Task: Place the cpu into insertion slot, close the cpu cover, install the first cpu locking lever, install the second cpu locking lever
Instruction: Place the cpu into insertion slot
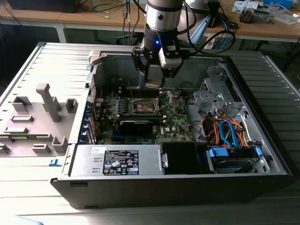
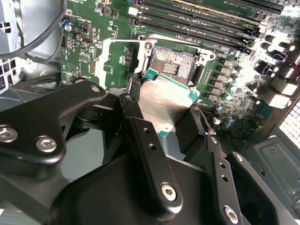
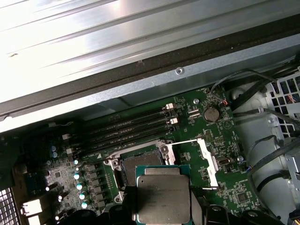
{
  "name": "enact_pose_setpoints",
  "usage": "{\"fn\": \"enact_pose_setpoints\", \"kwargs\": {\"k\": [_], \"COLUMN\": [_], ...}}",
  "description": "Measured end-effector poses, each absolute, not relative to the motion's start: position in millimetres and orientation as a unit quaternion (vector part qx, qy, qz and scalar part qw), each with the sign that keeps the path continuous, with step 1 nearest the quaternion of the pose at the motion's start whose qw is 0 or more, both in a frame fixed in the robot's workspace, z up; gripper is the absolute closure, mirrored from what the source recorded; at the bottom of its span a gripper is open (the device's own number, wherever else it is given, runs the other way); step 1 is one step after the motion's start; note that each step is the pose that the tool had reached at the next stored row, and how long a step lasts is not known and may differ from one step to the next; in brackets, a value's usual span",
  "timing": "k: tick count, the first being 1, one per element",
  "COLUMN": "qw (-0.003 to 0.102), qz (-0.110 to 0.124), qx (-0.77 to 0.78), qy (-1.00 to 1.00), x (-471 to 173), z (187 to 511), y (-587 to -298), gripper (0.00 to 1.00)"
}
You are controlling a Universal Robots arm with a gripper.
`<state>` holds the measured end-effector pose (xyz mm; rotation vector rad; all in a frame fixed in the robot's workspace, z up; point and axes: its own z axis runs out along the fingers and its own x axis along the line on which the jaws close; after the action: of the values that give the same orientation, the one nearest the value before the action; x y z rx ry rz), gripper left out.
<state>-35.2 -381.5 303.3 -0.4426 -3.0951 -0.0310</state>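
Exterior view: jaws hold cpu (image 1: 153,85) inside case (image 1: 187,193) on ribbed grey table (image 1: 33,199).

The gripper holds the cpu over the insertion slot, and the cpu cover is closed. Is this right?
No. In the second wrist view the cpu cover stands open beside the insertion slot; the gripper does hold the cpu over it.
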Motion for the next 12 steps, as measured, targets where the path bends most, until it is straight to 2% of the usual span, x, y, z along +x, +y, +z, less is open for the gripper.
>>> {"fn": "enact_pose_setpoints", "kwargs": {"k": [12], "qw": [0.007], "qz": [-0.010], "qx": [-0.144], "qy": [-0.989], "x": [-35.2], "z": [303.3], "y": [-381.5], "gripper": [0.45]}}
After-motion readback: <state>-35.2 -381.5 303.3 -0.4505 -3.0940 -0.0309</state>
